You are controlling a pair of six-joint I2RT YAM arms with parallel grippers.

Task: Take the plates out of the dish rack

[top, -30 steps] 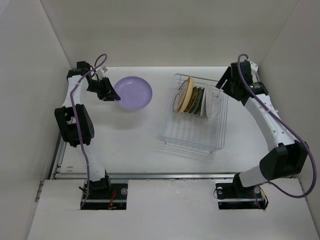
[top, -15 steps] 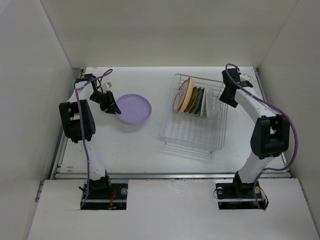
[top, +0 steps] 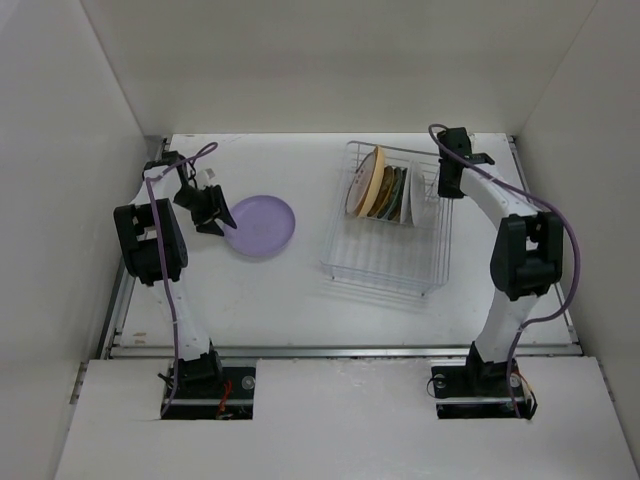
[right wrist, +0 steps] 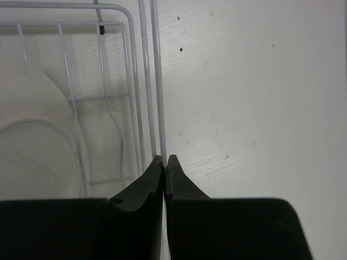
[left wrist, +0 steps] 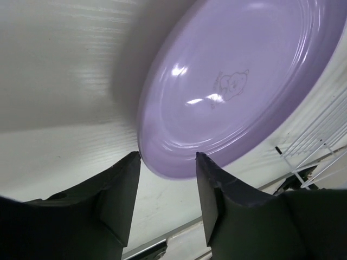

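L claw: left gripper [top: 226, 224] [left wrist: 167, 157], black blunt fingers [left wrist: 116, 200], released; jaws parted w/ the plate's near-left rim sitting between the tips, not pinched.
Lav. plate: round, smooth, glossy lavender plate [top: 262, 224] [left wrist: 233, 81], flat on the table, left of centre, well apart from the rack. Shallow dish w/ raised lip; faint small printed figure at its middle; light glints on the glaze.
R claw: right gripper [top: 446, 192] [right wrist: 165, 158], clenched; the two black tips meet w/ no gap. A thin rim wire runs straight into the seam between them, so it looks to be grasping the rack's far-right top edge.
Rack: rectangular dish rack of thin white wire [top: 380, 265] [right wrist: 143, 81], right of centre; open grid bottom, rounded corners, doubled rim wire on the right side.
Plates in rack: row of round plates standing on edge [top: 388, 192] in the far half, leaning slightly. Pale orange plate [top: 371, 188] toward the left end, darker patterned ones mid-row, white plate [top: 413, 203] [right wrist: 38, 135] at the right end, just inside the wire near the R claw.
Near half of rack: bare wire.
Table: matte white table w/ faint wood grain [top: 260, 290] [left wrist: 54, 65] [right wrist: 244, 81], a few small dark specks.
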